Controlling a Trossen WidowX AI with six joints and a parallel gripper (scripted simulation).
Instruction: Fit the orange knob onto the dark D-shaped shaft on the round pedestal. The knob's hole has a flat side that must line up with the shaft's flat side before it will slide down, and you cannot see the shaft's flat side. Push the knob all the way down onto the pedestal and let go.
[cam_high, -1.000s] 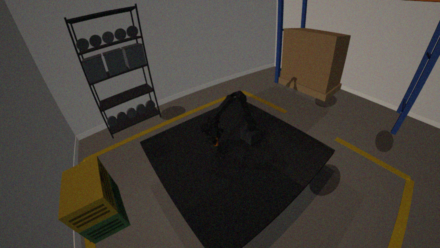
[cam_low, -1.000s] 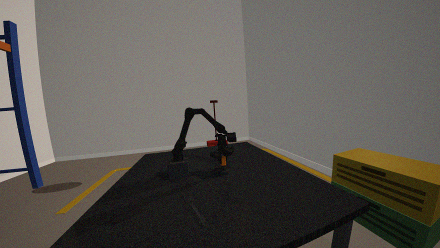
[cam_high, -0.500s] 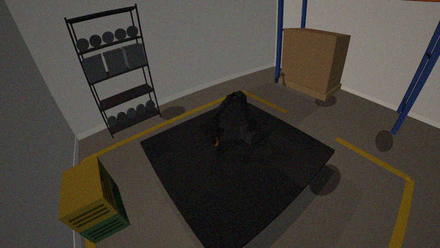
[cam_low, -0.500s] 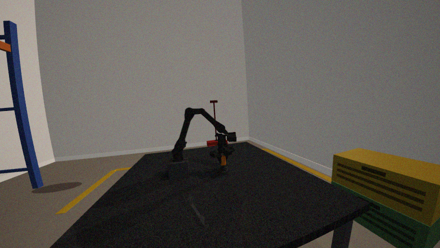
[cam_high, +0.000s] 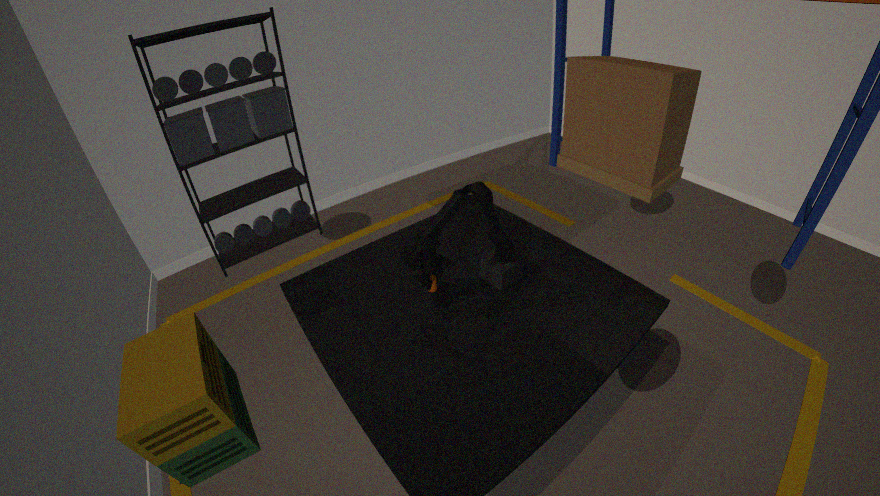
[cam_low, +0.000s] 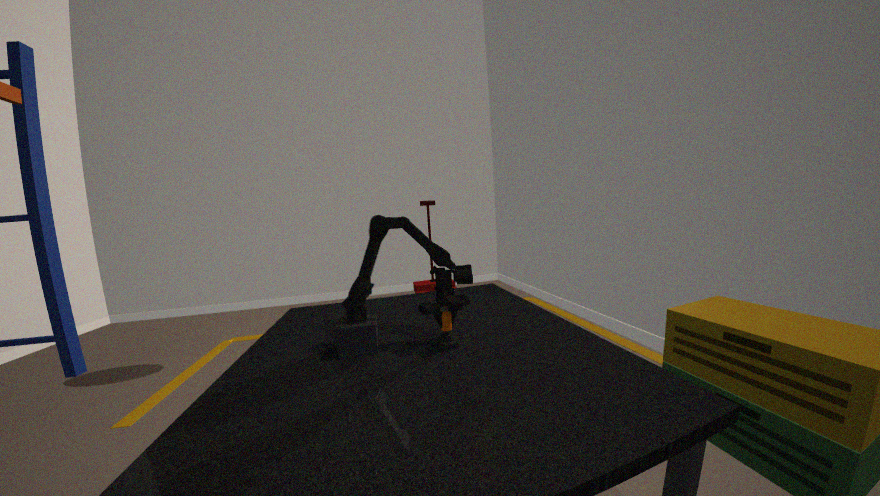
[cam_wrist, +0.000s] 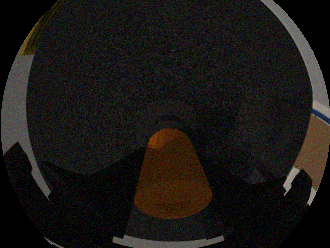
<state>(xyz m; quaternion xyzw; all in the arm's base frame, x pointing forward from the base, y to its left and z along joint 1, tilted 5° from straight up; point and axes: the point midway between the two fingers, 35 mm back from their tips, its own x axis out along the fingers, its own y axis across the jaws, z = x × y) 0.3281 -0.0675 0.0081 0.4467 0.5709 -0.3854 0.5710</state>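
The orange knob (cam_high: 433, 284) (cam_low: 446, 321) (cam_wrist: 172, 175) is upright between the fingers of my gripper (cam_high: 432, 280) (cam_low: 446, 316) (cam_wrist: 169, 154), which is shut on it and points down. In the wrist view the knob's narrow lower end covers part of the round pedestal (cam_wrist: 166, 106), a faint dark disc just beyond it. In the exterior view the knob's lower end is just above the dark shape of the pedestal. The shaft cannot be made out clearly, and the knob's hole is hidden. I cannot tell whether the knob touches the shaft or how the flat sides lie.
The arm's grey base block (cam_high: 500, 274) (cam_low: 357, 337) stands beside the gripper on the black table top (cam_high: 468, 394) (cam_low: 443, 418). Yellow and green crates (cam_high: 163, 382) (cam_low: 770, 363) stand off the table. A shelf rack and a large brown box stand farther back.
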